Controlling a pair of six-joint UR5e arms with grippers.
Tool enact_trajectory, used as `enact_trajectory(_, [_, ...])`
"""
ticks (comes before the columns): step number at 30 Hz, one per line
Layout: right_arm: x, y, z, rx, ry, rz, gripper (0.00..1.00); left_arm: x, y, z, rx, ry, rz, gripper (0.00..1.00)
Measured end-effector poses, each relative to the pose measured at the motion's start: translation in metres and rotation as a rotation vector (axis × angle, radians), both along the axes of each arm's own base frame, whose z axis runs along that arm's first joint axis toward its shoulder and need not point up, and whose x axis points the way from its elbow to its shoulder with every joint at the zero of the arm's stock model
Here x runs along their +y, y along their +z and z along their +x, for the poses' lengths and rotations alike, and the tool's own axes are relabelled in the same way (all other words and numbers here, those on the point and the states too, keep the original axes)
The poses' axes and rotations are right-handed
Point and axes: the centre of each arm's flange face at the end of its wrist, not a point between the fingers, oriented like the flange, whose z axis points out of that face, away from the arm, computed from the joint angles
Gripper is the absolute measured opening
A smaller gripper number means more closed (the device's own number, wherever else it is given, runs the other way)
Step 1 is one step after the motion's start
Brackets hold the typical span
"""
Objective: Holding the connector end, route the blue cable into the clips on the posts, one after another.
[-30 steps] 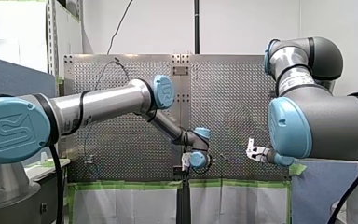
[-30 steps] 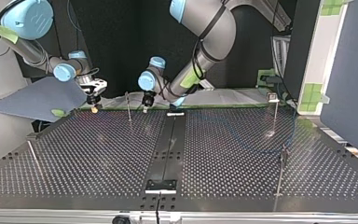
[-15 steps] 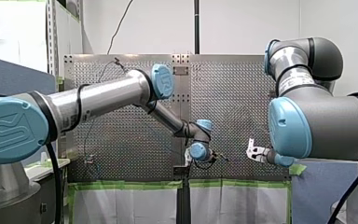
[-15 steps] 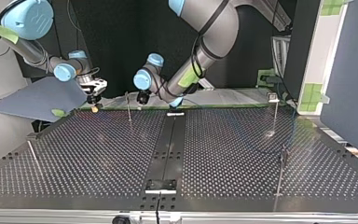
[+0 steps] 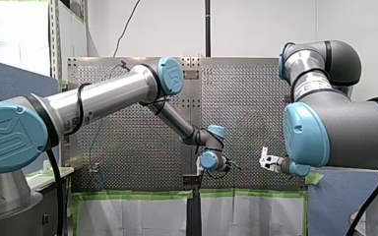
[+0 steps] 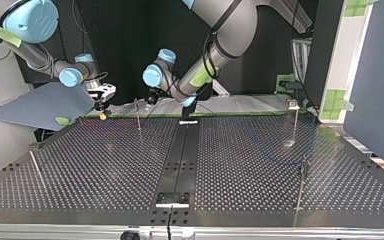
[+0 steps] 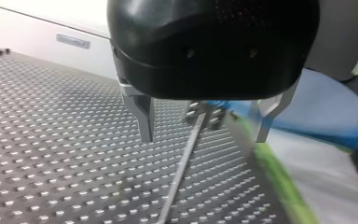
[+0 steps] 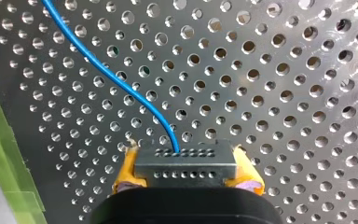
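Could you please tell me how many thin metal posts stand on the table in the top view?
4 thin metal posts: one at the far edge left of centre, one far right, one near right, one near left. Others may be hidden.

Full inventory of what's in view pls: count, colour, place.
perforated table: one, dark metal, fills the top view.
posts: four, thin metal, two at each side of the top view.
blue cable: one, blue, runs over the table from the connector.
connector: one, grey, between the right gripper's pads.
green tape: strips, green, along the table's edge.
grey panels: two, grey-blue, at the top view's left and right, beside the table.
left gripper: one, black with metal fingers, open, a post just ahead of it.
right gripper: one, yellow pads, shut on the connector.
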Motion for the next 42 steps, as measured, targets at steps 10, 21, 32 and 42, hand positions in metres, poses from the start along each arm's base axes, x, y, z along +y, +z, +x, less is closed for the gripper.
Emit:
enact_trajectory(10, [0.004,-0.015,-0.003,0.002,-0.003,0.021,0.00,0.007,-0.021,-0.019,0.033,-0.033,0.030,0.98])
enact_trajectory(21, [0.004,-0.018,-0.003,0.005,-0.004,0.022,0.00,-0.010,-0.018,-0.027,0.008,-0.106,-0.033,0.98])
enact_trajectory(32, [0.004,-0.018,-0.003,0.004,-0.004,0.023,0.00,-0.015,-0.017,-0.029,-0.004,-0.109,-0.053,0.98])
enact_trajectory(42, [0.004,-0.017,-0.003,0.003,-0.004,0.023,0.00,-0.016,-0.017,-0.030,-0.003,-0.107,-0.060,0.98])
